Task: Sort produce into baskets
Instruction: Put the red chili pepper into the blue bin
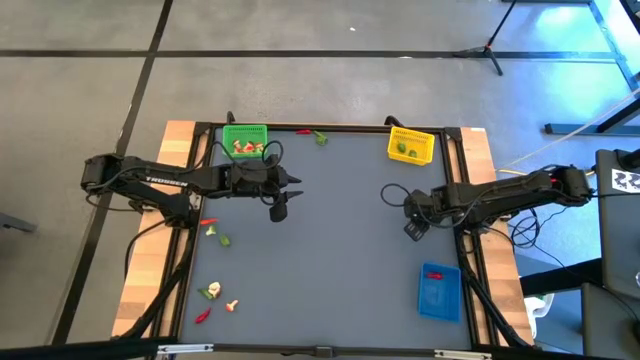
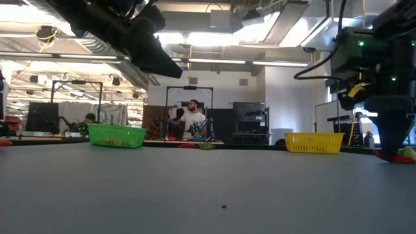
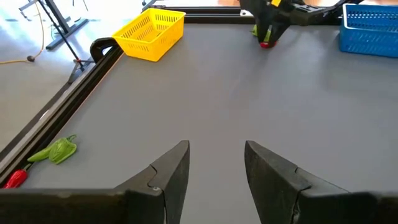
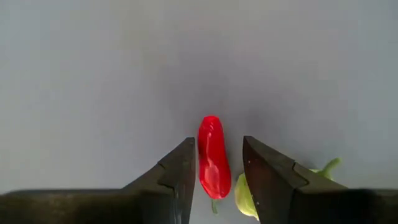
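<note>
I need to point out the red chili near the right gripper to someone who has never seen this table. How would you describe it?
Start at the blue basket in the table's near right corner, then go up that side to the right gripper. The red chili lies on the grey mat between its jaws, which stand on either side of it. A pale green piece lies right beside it; the chili is the glossy red, elongated one.

Three baskets sit on the desk (image 1: 330, 250): one (image 1: 245, 140) at the far left corner, one (image 1: 411, 145) at the far right corner, one (image 1: 440, 291) near the right edge's front. Loose produce (image 1: 216, 234) lies along the left edge. A chili (image 4: 213, 157) lies between the right claw's (image 4: 217, 168) fingers.
</note>
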You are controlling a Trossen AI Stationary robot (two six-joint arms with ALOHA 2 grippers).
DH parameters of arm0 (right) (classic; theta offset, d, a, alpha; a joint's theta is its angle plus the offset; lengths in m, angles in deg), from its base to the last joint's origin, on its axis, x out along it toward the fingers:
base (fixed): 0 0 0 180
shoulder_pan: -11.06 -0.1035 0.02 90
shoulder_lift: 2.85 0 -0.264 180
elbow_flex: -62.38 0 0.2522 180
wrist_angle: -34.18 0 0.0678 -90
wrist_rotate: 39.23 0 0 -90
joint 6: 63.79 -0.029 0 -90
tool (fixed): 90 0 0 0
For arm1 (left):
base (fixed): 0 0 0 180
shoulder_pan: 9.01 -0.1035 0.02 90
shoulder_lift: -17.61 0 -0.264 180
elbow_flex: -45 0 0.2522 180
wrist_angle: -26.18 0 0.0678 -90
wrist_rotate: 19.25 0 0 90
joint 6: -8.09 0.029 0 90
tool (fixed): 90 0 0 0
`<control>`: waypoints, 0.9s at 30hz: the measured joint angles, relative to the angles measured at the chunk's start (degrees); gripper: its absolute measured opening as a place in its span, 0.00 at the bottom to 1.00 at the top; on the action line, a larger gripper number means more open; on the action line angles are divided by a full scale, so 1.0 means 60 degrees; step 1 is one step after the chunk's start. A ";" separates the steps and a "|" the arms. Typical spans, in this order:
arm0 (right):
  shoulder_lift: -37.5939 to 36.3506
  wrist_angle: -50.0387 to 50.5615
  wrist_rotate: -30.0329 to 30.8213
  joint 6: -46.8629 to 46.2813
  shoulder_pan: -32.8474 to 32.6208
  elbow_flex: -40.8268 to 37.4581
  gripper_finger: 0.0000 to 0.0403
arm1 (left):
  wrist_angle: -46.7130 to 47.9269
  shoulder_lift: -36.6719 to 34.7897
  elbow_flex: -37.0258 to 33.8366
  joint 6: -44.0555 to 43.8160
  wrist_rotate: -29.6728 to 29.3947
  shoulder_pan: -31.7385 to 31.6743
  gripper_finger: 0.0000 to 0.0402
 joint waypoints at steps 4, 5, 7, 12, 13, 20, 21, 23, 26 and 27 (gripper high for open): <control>0.0000 -0.0026 -0.0184 0.0003 -0.0005 -0.0130 0.32 | -0.0001 0.0000 0.0000 0.0004 -0.0004 -0.0001 0.37; 0.0000 -0.0023 -0.0184 0.0006 -0.0009 -0.0130 0.30 | -0.0001 0.0000 0.0000 0.0006 -0.0004 0.0000 0.37; 0.0000 -0.0049 -0.0180 0.0118 -0.0008 -0.0130 0.26 | 0.0000 0.0000 0.0000 0.0009 -0.0005 -0.0002 0.37; -0.0007 -0.0037 -0.0202 0.0236 -0.0012 -0.0129 0.10 | 0.0013 0.0000 0.0000 0.0010 -0.0007 -0.0004 0.37; -0.0007 -0.0034 -0.0198 0.0247 -0.0012 -0.0126 0.07 | 0.0024 0.0000 0.0000 0.0010 -0.0007 -0.0003 0.37; 0.0004 0.0317 -0.0185 0.0708 -0.0012 0.0109 0.04 | 0.0029 0.0000 0.0000 0.0152 -0.0007 -0.0004 0.37; 0.0004 0.0478 -0.0181 0.0725 -0.0012 0.0264 0.05 | 0.0029 0.0000 0.0000 0.0214 -0.0007 -0.0004 0.37; 0.0004 0.0829 -0.0177 0.0756 -0.0012 0.0632 0.07 | 0.0029 0.0000 0.0000 0.0313 -0.0007 -0.0004 0.37; 0.0003 0.1441 -0.0194 0.0778 -0.0023 0.1325 0.08 | 0.0029 0.0000 0.0000 0.0451 -0.0009 -0.0004 0.37; 0.0002 0.1601 -0.0282 0.0777 -0.0023 0.1588 0.08 | 0.0033 0.0000 0.0000 0.0454 -0.0011 -0.0004 0.37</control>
